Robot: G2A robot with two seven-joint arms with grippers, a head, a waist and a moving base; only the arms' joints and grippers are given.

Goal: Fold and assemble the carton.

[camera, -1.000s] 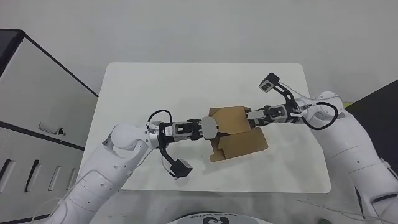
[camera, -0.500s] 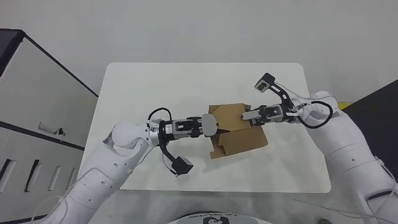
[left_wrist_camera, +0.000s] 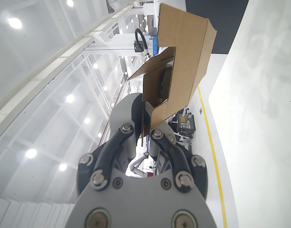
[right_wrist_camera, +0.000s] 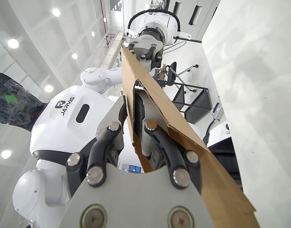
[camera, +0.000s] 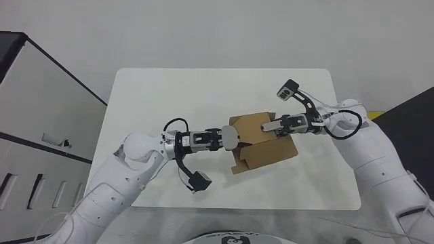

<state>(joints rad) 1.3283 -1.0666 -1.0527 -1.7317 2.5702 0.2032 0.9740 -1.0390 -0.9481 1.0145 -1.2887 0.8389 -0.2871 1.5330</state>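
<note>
Holds the carton over the worktop, above its middle and a little toward its right side, apparently lifted clear of it. Pinches one flap edge with the left hand, fingers closed tight on a single thickness of board. Clamps the opposite edge with the right hand, likewise closed, on a seemingly doubled layer. Looks to be the opening-out step: pulling a flattened sleeve into a square tube. To do it well, ease the two hands apart and counter-rotate them slowly, bending at the scored creases and not across the panels. Grip close to a crease rather than mid-panel. Avoid twisting, for fear of buckling the thin board at the pinch. Lower onto the worktop for support before pressing any flaps in. Plain brown corrugated cardboard, matte, with the fluted core showing at the cut edges. Stiff flat panels, sharp scored folds, stepped cut-outs between flaps, one panel already turned at roughly a right angle. Smooth, matte white worktop with rounded corners.
</note>
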